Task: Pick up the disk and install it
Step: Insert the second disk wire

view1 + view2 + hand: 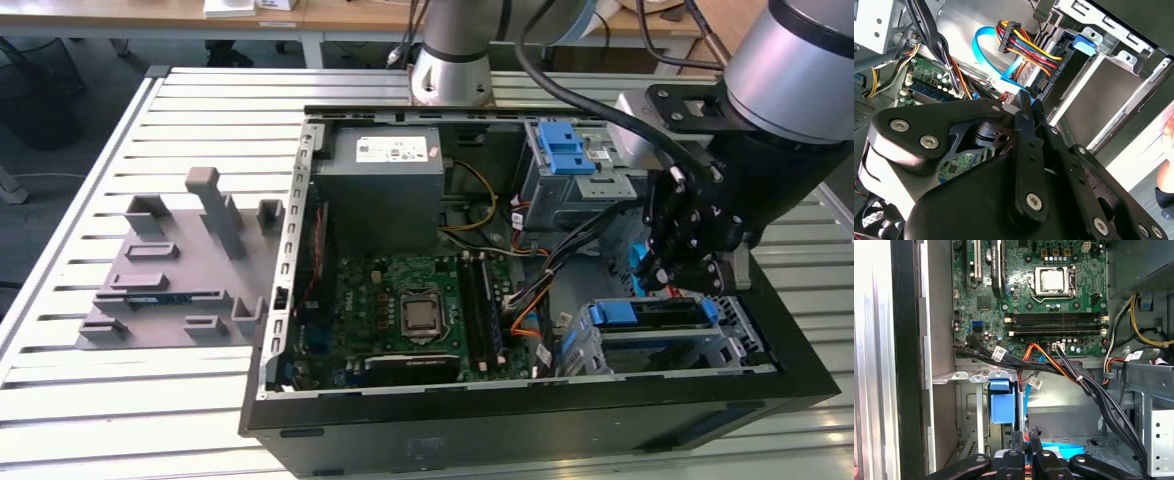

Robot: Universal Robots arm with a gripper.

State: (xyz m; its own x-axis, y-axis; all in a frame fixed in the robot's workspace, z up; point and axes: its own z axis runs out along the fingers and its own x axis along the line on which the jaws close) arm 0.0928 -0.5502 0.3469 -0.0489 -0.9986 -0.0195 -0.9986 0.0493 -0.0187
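**Gripper low inside the open case, beside the drive cage**

The computer case [534, 400] lies open on the slatted table [80, 400], and all positions below are given relative to it. The gripper [694, 255] hangs inside the case, just above the drive cage [741, 340] at the case's near corner on the exterior view's right. In both wrist views its fingers [1026, 442] stand pressed close together, almost meeting; a sliver of blue shows at their tips in the second wrist view, but I cannot tell whether anything is gripped.

The disk [661, 313] sits in that drive cage, its blue carrier front showing, directly below the gripper. A second cage with a blue latch [567, 150] stands at the case's far side. The motherboard [414, 310] covers the case floor, with the grey power supply [387, 165] beyond it. A grey fixture block [180, 270] rests on the table outside the case.
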